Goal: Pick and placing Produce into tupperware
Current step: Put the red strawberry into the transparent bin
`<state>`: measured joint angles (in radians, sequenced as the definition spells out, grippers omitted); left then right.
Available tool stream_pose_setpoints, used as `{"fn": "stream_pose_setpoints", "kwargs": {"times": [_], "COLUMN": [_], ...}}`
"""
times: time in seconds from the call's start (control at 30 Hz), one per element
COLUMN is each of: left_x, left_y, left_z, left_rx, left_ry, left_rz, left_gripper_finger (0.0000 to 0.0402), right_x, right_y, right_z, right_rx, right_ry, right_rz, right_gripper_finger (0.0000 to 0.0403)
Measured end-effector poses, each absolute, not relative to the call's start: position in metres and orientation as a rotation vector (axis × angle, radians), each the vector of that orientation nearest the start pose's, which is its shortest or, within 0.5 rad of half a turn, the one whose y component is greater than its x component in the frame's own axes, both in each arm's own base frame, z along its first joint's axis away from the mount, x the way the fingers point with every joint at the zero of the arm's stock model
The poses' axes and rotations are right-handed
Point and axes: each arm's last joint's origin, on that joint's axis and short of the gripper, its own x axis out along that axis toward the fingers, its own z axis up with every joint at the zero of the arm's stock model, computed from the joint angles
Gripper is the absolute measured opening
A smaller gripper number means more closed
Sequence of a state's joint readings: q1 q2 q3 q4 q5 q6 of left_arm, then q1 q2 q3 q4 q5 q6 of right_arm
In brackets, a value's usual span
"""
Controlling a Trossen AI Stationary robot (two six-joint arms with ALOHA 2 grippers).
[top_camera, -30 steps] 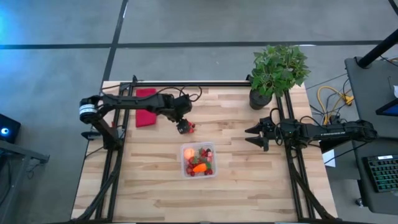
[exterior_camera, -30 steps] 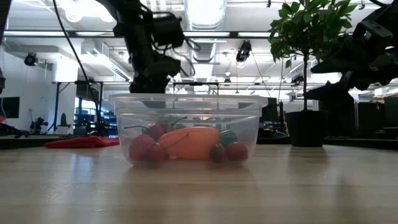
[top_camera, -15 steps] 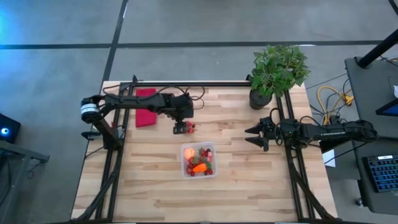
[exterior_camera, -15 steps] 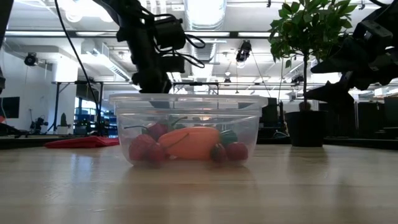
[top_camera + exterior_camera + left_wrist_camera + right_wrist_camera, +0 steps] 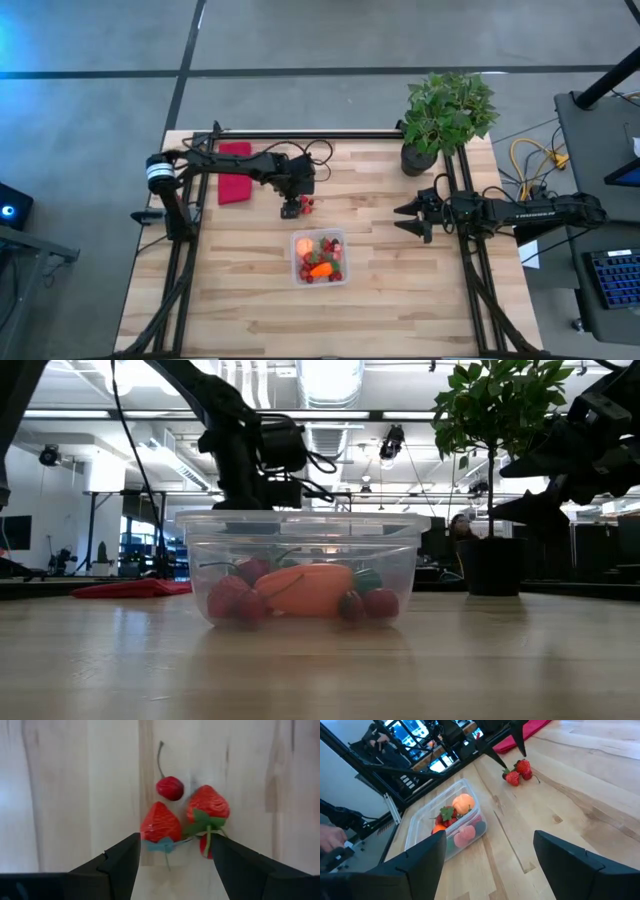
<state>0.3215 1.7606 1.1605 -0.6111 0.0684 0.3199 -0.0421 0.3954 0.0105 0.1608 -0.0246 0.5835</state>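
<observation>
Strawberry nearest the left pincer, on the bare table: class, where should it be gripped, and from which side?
Grip the near strawberry across its broad red body, from straight above. The left pincer hangs open there, the cherry and second strawberry crowding its sides.

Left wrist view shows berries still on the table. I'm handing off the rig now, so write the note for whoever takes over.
Left gripper: open, hovering over the loose strawberries and a cherry on the wood, just beyond the tupperware. Nothing is gripped.
Right gripper: open, empty, waiting at the table's right side near the potted plant.
Done: carrot, a pale round fruit and several berries are in the tupperware.
Left: pick up the strawberries and cherry and drop them in. The red cloth stays put.
</observation>
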Motion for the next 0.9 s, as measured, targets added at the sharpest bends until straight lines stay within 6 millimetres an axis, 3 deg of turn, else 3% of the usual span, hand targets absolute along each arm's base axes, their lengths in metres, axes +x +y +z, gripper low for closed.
{"fn": "stream_pose_setpoints", "kwargs": {"times": [0.9], "left_x": [0.3257], "left_y": [0.1056], "left_z": [0.1825], "left_rx": [0.029], "left_ry": [1.187], "left_rz": [0.047], "left_gripper_finger": [0.0226], "right_x": [0.1202], "right_y": [-0.0043], "right_z": [0.1475], "right_rx": [0.588], "right_ry": [0.212], "right_rz": [-0.082], "right_gripper_finger": [0.0297]}}
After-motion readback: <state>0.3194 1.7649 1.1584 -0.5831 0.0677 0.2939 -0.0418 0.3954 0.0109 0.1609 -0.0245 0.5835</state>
